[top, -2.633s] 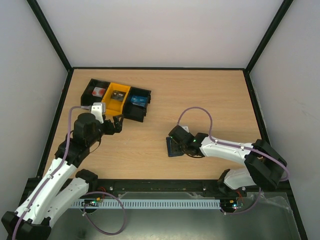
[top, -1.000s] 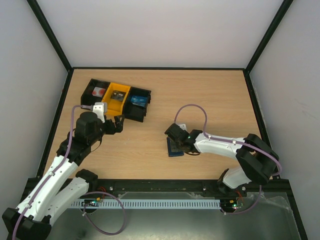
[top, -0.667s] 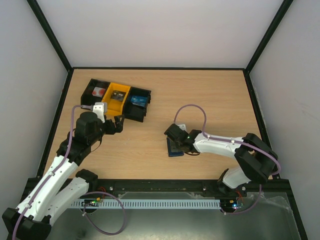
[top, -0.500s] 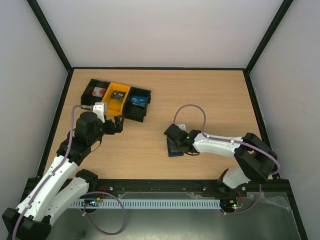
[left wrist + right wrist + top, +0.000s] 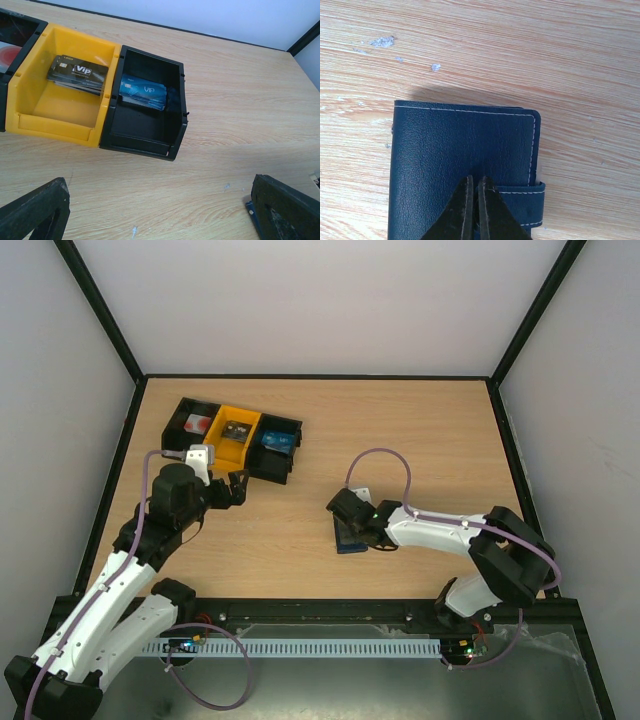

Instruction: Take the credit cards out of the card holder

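Both fingers of your right gripper (image 5: 475, 178) were pressed together directly over the closed card holder (image 5: 445, 150), lying on the table (image 5: 420, 430) right of centre, while your left gripper (image 5: 160, 212) gaped well apart, leftward.

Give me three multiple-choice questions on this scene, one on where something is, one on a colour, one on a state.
1. Where is the blue card? A in the yellow bin; B in a black bin; C on the table.
2. The card holder is: A red; B yellow; C dark blue.
3. The right tool is: A shut; B wide open; C holding a card.
Answers: 1 B, it lies inside the black bin; 2 C, its surface is navy; 3 A, its jaws meet over the cover.
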